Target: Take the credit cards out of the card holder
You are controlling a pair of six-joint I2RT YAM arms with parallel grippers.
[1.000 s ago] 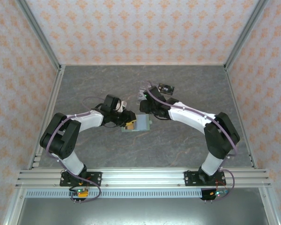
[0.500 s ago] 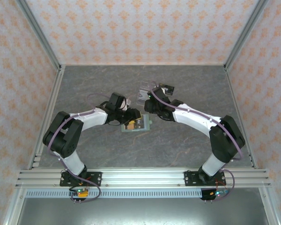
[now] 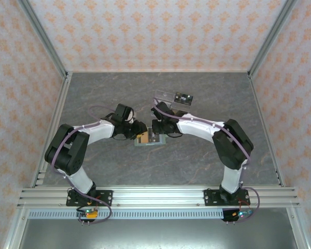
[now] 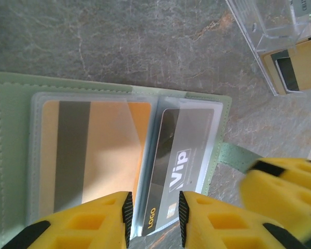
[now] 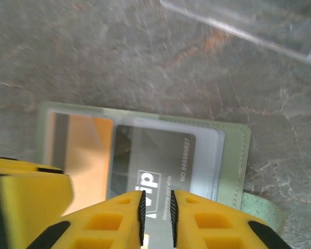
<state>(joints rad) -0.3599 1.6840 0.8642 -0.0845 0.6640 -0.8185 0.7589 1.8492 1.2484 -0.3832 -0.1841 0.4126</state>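
Card holder (image 3: 156, 141) between inward-bent arms (image 3: 96, 132)

- The right gripper (image 5: 156, 210) is being brought from the clear stand (image 3: 168, 96) down onto the card holder (image 5: 233, 155).
- Its fingers (image 5: 114, 218) are being set at the grey card (image 5: 155, 155).

Colour reference
The card holder (image 4: 10, 155) is pale sage green; striped card (image 4: 114, 145) orange with dark band; VIP card (image 4: 184, 150) dark grey; table (image 4: 119, 41) grey-veined marble; walls (image 3: 155, 31) show orange floral repeat.
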